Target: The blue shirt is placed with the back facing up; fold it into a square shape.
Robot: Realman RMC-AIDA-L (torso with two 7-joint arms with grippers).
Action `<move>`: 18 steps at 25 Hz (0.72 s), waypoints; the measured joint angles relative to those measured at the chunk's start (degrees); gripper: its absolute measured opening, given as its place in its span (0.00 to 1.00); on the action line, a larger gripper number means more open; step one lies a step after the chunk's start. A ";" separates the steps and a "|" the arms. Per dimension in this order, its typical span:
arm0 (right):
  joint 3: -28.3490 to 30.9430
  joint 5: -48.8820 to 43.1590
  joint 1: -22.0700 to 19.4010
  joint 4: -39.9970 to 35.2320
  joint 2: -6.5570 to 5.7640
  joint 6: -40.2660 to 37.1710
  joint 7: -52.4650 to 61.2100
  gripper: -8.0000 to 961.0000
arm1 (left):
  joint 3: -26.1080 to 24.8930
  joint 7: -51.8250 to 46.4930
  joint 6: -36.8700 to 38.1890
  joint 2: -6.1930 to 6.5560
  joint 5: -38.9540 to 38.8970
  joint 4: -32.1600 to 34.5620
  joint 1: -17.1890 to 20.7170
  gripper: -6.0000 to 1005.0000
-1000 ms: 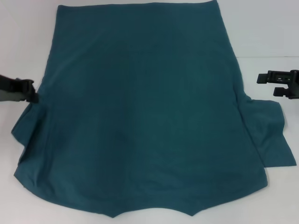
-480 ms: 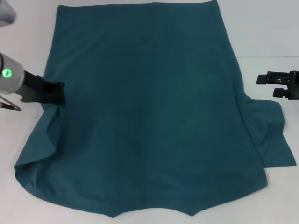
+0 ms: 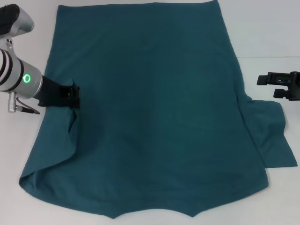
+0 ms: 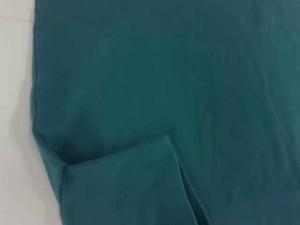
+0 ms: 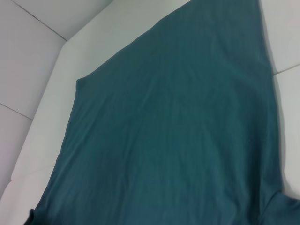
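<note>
Shirt [image 3: 150, 108] lies spread back-up on the white desk [image 3: 267, 28], hem toward the far edge, collar notch nearest you, covering most of the surface. Your left claw [image 3: 72, 96] sits over the cloth near its left edge, pressed together on the left sleeve, which is drawn in over the body; the left wrist view shows that sleeve [image 4: 126, 183] doubled onto the back panel with its hem edge exposed. That hold makes sense as the first inward fold, straightening the left side into a clean line. The cloth below the claw is raised in a loose ridge, so I judge the fold is not yet laid flat. Your right claw [image 3: 269, 79] hangs parked beside the right edge, apart from the cloth, fingers spread; the right sleeve [image 3: 274, 140] lies flat and unfolded below it. Nothing else stands on the desk to block either arm.
</note>
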 joint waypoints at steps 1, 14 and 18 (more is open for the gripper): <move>0.00 0.00 0.00 0.00 0.00 0.00 0.01 0.98 | -0.15 0.04 -0.21 -0.03 -0.58 -0.03 0.00 0.02; -0.16 -0.05 -0.13 0.00 -0.08 0.41 -0.43 0.98 | -1.56 10.27 4.75 0.68 -12.43 2.99 2.80 0.17; -1.05 -0.08 -0.16 -0.25 -0.32 -0.15 -1.21 0.98 | -4.19 15.01 8.27 2.27 -22.39 2.36 7.06 0.35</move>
